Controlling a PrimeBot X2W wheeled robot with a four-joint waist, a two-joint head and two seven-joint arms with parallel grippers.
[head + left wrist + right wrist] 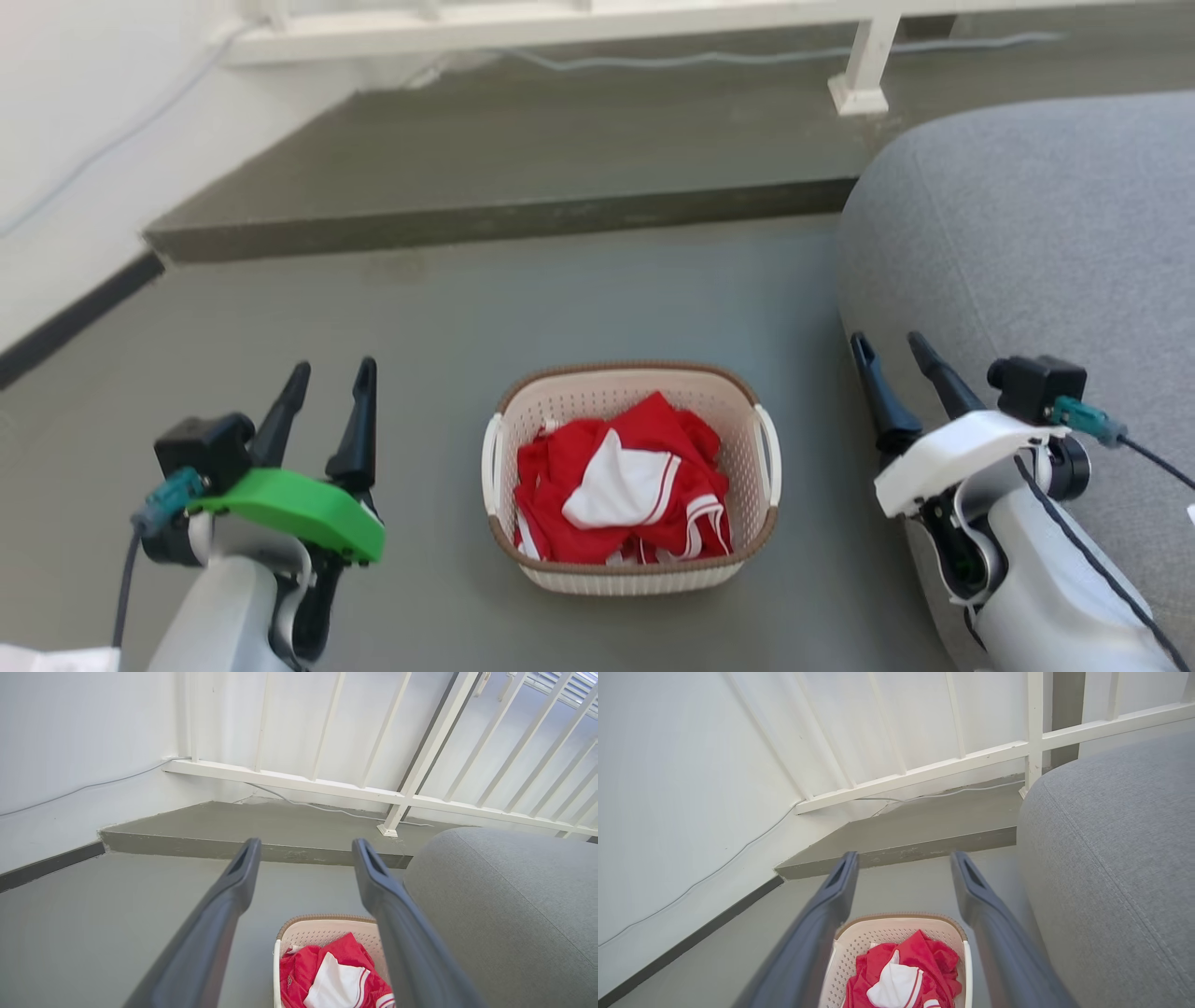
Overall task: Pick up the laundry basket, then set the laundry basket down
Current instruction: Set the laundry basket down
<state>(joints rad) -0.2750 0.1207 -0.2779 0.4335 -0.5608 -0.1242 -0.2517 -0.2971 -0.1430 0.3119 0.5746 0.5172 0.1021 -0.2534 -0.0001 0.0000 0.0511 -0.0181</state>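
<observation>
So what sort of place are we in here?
Probably a home living area, perhaps a landing: a grey fabric sofa, a white railing, and the laundry basket holding red clothes on the floor.

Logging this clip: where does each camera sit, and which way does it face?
Head view: on the head, facing forward and down at the cream-white perforated plastic laundry basket on the floor; open left gripper and open right gripper flank it.
Left wrist view: on the left wrist, looking along its dark fingers, over the basket, toward the white railing.
Right wrist view: on the right wrist, along its fingers, likewise.
Shared: both wrist views catch the basket and grey fabric sofa.
</observation>
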